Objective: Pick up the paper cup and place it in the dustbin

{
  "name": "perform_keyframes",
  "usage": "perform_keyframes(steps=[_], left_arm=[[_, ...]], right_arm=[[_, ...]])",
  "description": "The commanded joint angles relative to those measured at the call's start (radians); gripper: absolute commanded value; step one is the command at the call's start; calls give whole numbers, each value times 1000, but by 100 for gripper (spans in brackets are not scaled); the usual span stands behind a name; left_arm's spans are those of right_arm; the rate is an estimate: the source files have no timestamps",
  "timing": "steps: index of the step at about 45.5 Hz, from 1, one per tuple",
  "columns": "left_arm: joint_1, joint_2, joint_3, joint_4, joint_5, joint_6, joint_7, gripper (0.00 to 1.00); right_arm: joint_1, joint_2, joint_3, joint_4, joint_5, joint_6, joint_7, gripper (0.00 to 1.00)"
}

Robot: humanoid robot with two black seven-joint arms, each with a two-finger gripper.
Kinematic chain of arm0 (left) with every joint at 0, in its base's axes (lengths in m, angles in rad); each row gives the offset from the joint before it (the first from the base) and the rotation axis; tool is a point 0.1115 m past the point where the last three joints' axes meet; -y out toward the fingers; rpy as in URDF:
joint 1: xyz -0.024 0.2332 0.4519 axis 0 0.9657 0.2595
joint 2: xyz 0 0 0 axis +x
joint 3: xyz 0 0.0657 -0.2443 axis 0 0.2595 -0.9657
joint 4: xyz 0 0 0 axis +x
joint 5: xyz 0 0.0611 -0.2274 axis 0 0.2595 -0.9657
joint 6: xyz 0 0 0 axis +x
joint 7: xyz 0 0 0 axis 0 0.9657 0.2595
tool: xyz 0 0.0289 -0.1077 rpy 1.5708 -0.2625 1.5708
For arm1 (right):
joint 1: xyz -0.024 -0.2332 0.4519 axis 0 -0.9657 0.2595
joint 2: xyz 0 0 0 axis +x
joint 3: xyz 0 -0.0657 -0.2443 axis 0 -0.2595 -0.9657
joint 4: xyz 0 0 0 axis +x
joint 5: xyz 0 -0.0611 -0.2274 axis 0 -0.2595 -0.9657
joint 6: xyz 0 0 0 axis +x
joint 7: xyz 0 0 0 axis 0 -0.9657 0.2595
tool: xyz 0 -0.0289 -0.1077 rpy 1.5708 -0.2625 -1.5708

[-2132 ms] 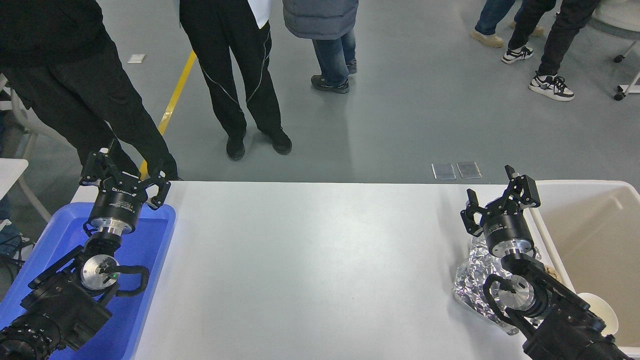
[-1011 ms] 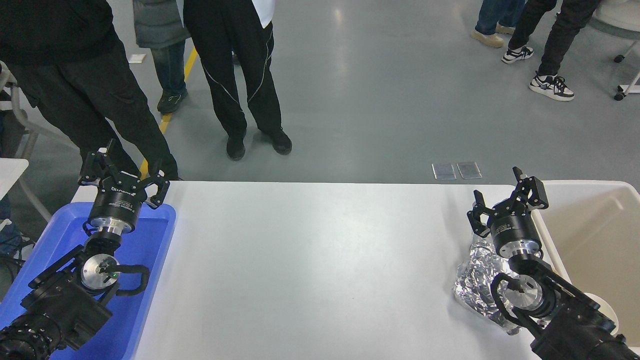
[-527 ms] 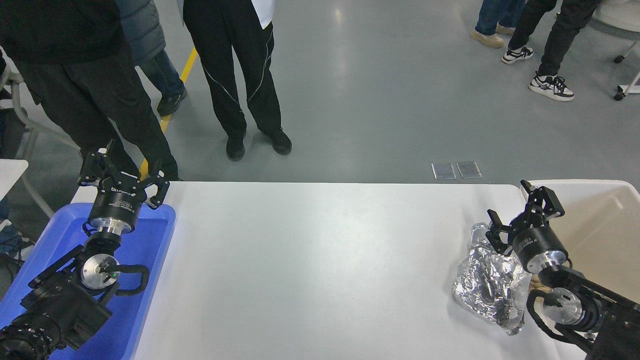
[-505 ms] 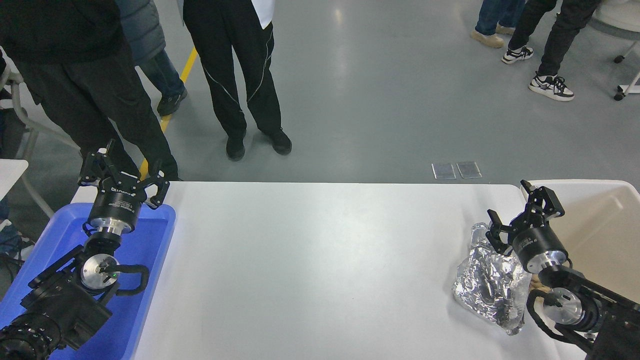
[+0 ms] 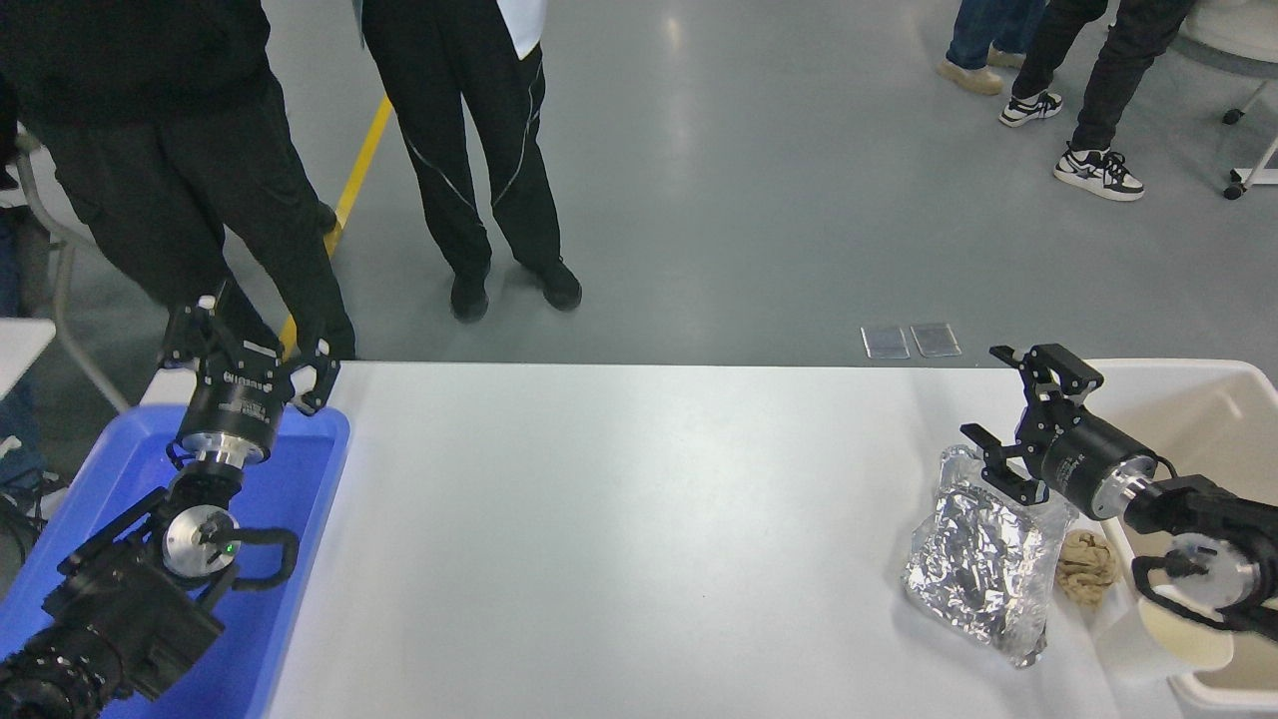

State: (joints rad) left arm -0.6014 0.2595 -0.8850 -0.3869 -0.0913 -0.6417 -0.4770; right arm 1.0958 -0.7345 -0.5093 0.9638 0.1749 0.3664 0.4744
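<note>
white table (image 5: 619, 539) | foil bag (image 5: 973, 564) | tan wad (image 5: 1086, 566) | paper cup (image 5: 1158, 639)

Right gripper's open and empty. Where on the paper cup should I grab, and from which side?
Grip the cup across its side wall just below the rolled rim, probably coming down from above. It stands upright, mouth up, at the near right table corner, with the dustbin wall close on its right, the right arm over its far edge, and the right gripper farther back.

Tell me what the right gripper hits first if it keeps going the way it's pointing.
Probably nothing: the right gripper, jaws open, points up-left over bare table, away from the paper cup and foil bag. Its height is unclear.
</note>
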Motion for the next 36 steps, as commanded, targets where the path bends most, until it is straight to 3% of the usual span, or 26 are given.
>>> perform_keyframes(steps=[1,9,15,21,28,36], left_arm=[[0,0,1,0,1,-1,0,98],[0,1,5,0,-1,-1,1,98],[0,1,5,0,-1,-1,0,98],[0,1,3,0,-1,-1,1,98],[2,1,3,0,-1,-1,0,98],[2,0,3,0,-1,-1,0,98]], right_arm=[[325,39,-507,22,-2,68,-3,100],[469,59,-642,102,-12,88,-5,100],[605,142,-843,167,-66,106,-3,100],[751,194,-903,254,-241,186,-7,100],[861,230,-867,266,-371,419,-5,100],[953,291,-824,263,-494,419,-5,100]])
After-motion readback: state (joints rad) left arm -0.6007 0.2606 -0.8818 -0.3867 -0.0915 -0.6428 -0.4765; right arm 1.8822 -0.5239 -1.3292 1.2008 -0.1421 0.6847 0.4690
